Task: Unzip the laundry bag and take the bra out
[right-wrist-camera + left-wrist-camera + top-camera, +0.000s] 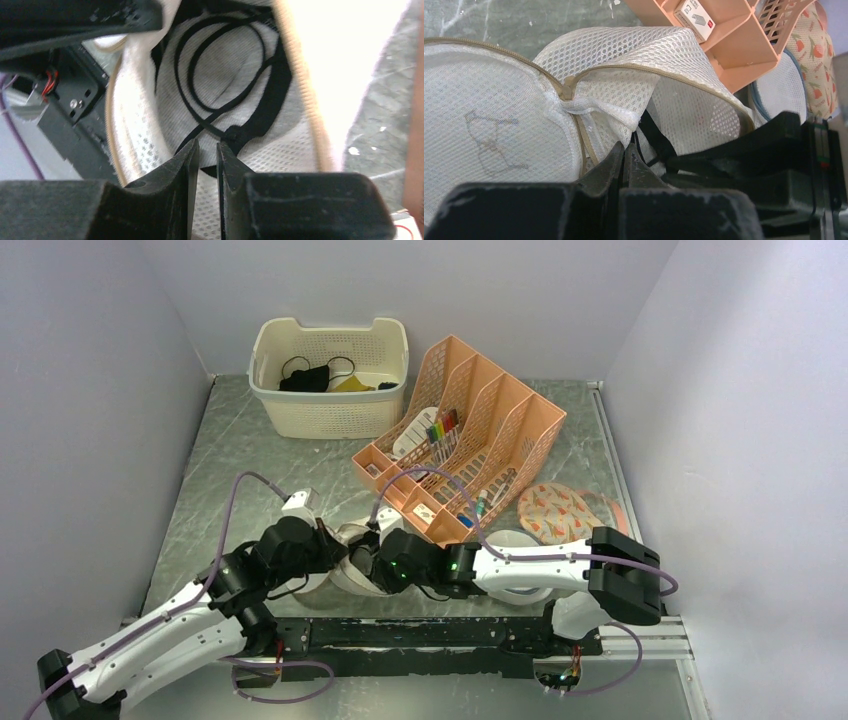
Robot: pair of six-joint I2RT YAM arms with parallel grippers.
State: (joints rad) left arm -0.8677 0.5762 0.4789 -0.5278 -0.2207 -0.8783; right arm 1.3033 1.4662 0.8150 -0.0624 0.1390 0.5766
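Observation:
The laundry bag (352, 562), white mesh with a tan zipper rim, lies between my two grippers near the table's front edge. In the left wrist view the laundry bag (624, 55) gapes open along its zipper. My left gripper (624, 149) is shut on a fold of its mesh beside the opening. My right gripper (207, 145) reaches into the bag's mouth. The bra (272, 107), dark fabric with thin black strap loops, lies inside on the mesh. The right jaws stand almost together, with dark bra fabric between them just behind the tips. A black strap (658, 139) also shows by the left fingers.
A cream basket (330, 405) holding a black cloth (305, 377) stands at the back. An orange file organizer (470, 430) sits just behind the bag. A floral pouch (560, 512) and a white mesh disc with a grey-blue rim (515, 538) lie to the right.

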